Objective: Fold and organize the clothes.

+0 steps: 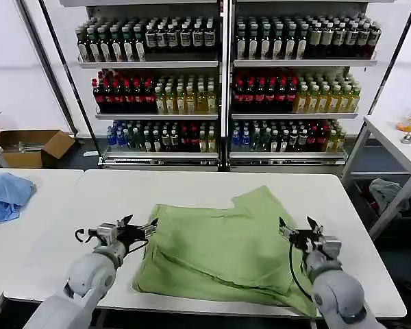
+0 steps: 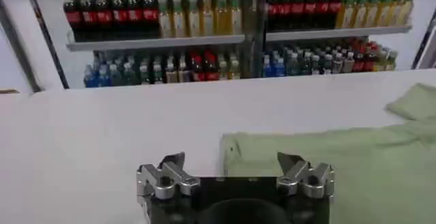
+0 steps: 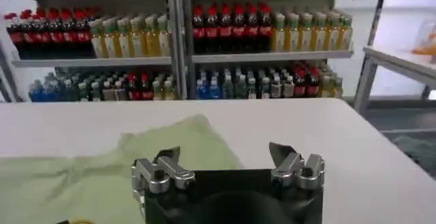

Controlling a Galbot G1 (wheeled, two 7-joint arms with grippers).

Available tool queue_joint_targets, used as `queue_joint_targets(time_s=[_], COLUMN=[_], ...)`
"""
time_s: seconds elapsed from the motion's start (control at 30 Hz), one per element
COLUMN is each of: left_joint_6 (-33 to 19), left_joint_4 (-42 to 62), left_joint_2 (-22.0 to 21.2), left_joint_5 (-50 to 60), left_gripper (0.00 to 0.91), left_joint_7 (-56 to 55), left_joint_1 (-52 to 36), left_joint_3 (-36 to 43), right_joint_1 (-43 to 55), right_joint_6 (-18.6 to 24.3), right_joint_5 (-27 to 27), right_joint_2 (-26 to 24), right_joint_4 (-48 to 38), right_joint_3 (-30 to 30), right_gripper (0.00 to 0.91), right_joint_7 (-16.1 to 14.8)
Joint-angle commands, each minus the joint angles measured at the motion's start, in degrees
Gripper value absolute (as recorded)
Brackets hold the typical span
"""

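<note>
Lying partly folded on the white table (image 1: 55, 253), the light green shirt (image 1: 222, 250) sat between the two grippers. The left gripper (image 1: 138, 228) hovered at its left edge, fingers spread and empty. The right gripper (image 1: 298, 231) hung just off its right edge, likewise spread.

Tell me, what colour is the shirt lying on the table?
Plain light green; the shirt shows best in the head view.
</note>
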Motion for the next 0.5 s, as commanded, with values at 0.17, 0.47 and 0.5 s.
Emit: queue_joint_targets(time_s=[0.17, 0.47, 0.5], left_joint_6=[0.87, 1.09, 1.11], left_joint_4=[12.65, 14.84, 14.88], left_joint_2=[-2.06, -3.38, -3.46], left_joint_5=[-0.74, -0.20, -0.17], left_gripper=[0.907, 0.907, 0.907], left_joint_7=[-0.38, -0.52, -0.53], left_joint_1=[-13.66, -15.08, -15.00], left_joint_3=[7.89, 9.94, 10.11], right_joint_1=[19.09, 25.22, 25.61], right_joint_6=[-1.56, -1.54, -1.53], right_joint_5=[2.63, 2.56, 2.57], right_joint_2=[2.60, 6.27, 6.66], right_joint_4=[-21.71, -32.27, -33.04], right_joint_3=[-7.74, -8.16, -8.12], right_gripper=[0.907, 0.907, 0.907], right_joint_7=[0.22, -0.56, -0.70])
